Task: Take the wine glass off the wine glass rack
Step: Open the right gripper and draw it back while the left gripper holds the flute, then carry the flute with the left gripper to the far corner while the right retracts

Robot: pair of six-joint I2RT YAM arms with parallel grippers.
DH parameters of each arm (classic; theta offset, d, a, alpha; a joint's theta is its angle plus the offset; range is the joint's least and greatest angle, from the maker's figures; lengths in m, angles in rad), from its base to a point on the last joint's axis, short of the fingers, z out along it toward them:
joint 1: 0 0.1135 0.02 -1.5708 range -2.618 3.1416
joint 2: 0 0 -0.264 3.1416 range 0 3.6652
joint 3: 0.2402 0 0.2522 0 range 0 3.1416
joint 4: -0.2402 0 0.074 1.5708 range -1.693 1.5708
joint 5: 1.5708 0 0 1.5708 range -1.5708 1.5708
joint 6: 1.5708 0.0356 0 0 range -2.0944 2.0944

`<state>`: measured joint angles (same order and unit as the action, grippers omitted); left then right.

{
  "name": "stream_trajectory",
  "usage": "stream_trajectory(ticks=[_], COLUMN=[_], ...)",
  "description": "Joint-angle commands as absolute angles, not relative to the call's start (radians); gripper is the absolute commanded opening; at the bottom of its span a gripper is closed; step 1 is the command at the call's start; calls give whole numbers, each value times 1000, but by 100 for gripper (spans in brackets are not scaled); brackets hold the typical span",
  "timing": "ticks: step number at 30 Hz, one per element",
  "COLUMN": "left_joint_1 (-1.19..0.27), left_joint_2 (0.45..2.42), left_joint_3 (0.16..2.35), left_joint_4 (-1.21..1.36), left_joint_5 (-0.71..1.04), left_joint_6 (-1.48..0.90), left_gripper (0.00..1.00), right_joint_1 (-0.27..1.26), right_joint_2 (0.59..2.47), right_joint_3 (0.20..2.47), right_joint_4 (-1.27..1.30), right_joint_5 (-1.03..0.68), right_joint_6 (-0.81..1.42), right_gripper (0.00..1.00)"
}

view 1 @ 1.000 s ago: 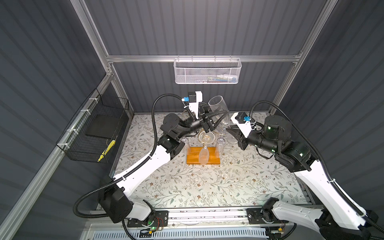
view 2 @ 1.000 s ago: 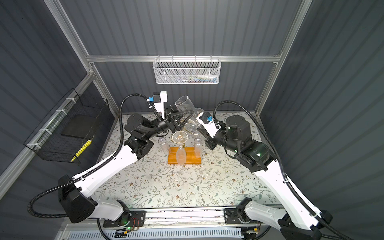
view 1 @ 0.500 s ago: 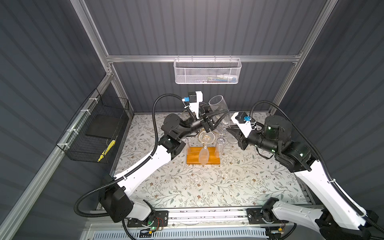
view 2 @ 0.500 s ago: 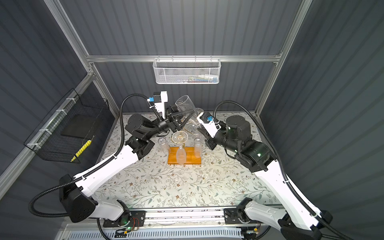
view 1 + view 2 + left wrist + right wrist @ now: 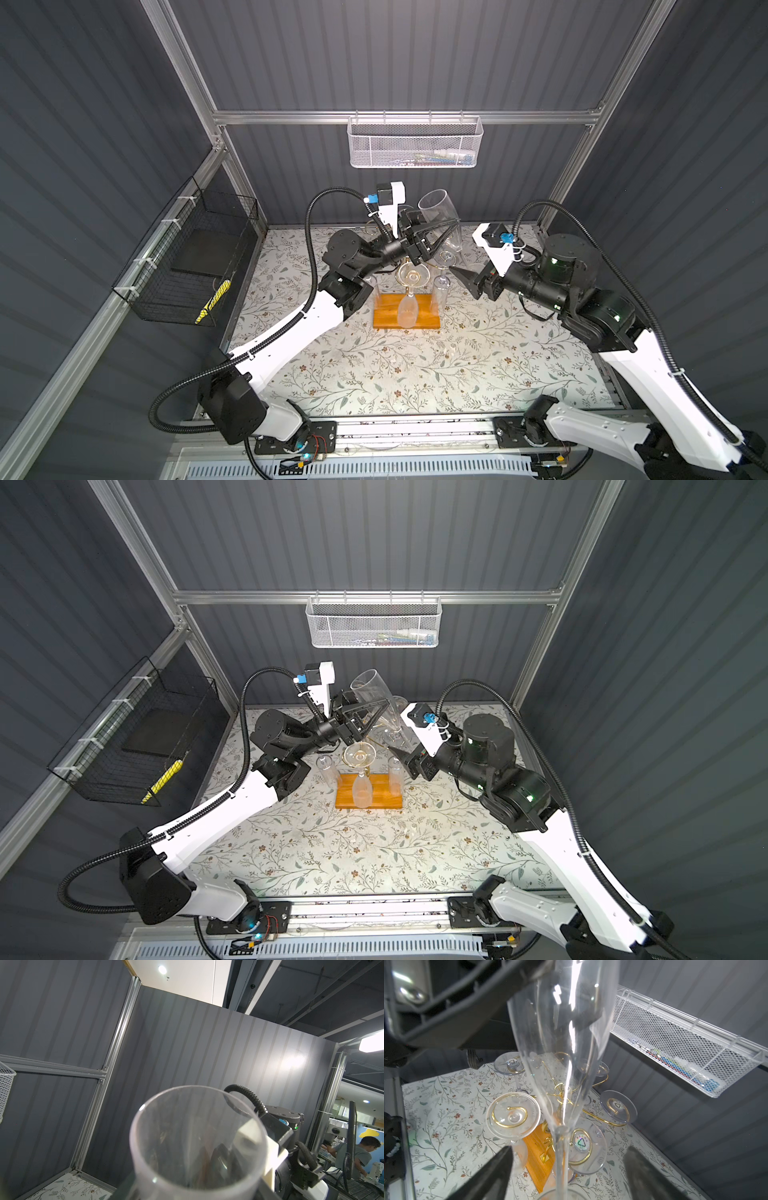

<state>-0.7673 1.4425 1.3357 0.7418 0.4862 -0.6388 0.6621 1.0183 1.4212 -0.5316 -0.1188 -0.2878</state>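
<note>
One wine glass [image 5: 438, 214] | left jaws grip bowl | right jaws wide, flanking stem

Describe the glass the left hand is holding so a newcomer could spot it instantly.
On the floral table stands the gold wine glass rack on its orange wooden base. Just above it, the left hand grips a tall clear wine glass by the bowl. It alone points mouth up; the other glasses hang foot-up from the rack's arms.

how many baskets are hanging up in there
2: a white mesh basket on the back rail, and a black wire basket on the left wall. None seems hidden.
</note>
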Motion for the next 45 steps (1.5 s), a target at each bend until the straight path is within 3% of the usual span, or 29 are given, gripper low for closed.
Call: stream_trajectory(ticks=[1, 14, 30, 45], left_joint_1=[-773, -767, -635, -594], left_joint_2=[1431, 1332, 1297, 1158], left_joint_3=[1374, 1480, 1601, 1570], left_joint_4=[777, 490, 328, 97], left_joint_5=[461, 337, 259, -110], left_joint_6=[-612, -275, -127, 336], left_gripper=[48, 48, 48, 48], right_joint_1=[667, 666, 666, 667], right_joint_2=[979, 823, 776, 781], right_joint_3=[1437, 1458, 1427, 1395], right_joint_4=[-498, -447, -477, -476], right_joint_5=[-92, 8, 53, 63], right_joint_6=[-288, -308, -326, -338], right_gripper=[99, 99, 99, 99])
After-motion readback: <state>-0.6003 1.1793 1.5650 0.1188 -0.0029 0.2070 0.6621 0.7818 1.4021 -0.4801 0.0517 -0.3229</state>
